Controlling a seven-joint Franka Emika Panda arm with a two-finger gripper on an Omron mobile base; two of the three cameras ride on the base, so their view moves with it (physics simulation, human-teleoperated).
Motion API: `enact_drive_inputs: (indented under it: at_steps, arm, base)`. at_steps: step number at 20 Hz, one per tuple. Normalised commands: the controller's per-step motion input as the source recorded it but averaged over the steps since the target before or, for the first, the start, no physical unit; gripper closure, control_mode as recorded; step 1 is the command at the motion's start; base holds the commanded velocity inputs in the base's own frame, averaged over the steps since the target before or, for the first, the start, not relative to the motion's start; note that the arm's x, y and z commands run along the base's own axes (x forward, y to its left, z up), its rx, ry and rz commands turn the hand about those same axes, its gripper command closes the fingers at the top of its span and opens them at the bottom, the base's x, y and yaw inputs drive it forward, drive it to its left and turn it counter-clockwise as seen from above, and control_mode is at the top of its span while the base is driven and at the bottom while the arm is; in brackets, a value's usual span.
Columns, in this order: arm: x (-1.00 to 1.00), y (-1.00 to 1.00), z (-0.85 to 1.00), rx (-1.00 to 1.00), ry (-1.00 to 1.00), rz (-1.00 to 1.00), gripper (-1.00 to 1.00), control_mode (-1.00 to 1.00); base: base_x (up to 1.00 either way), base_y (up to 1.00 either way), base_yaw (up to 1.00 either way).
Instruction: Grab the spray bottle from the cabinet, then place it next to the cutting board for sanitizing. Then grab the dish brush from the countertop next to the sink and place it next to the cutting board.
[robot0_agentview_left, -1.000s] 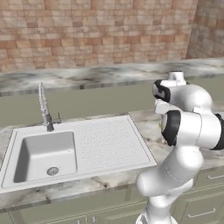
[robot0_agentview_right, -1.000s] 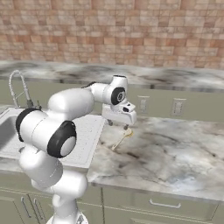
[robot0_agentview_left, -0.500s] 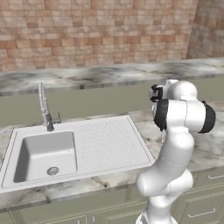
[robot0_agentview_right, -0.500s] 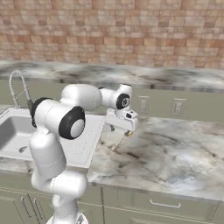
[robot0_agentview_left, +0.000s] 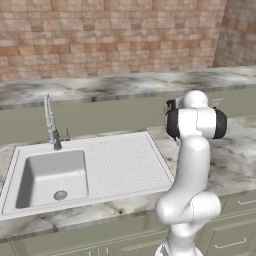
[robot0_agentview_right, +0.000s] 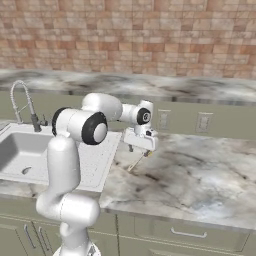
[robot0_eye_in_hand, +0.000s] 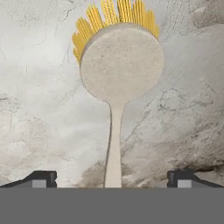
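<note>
Marble countertop (robot0_eye_in_hand: 39, 109) bears the dish brush (robot0_eye_in_hand: 118, 78); the wide-open gripper (robot0_eye_in_hand: 113, 178) has lowered astride its handle.

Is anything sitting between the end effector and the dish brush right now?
Nothing visible. In the hand view the dish brush lies bare on the countertop, its handle running down between the open end effector fingertips. In the right base view the end effector hangs just above it.

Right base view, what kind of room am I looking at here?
Most likely a kitchen: a white sink with a tall chrome tap is set into a marble countertop, a dish brush lies beside it, and a brick wall stands behind.
</note>
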Motion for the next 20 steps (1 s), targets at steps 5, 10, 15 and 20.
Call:
enact_drive_inputs:
  at_steps: [5,10,15,20]
  arm:
    - [0.22,-0.19,-0.23,0.00,0.08,-0.03,-1.00,-1.00]
    - [0.16,-0.18,-0.20,0.00,0.06,-0.02,-1.00,-1.00]
    - [0.11,-0.03,-0.25,0.00,0.03,-0.03,-1.00,-1.00]
    - [0.14,0.00,-0.31,0.00,0.03,-0.06,-1.00,-1.00]
  base:
    - [0.00,0.00,0.00]
    - [0.00,0.00,0.00]
    - [0.00,0.00,0.00]
    - [0.00,0.00,0.00]
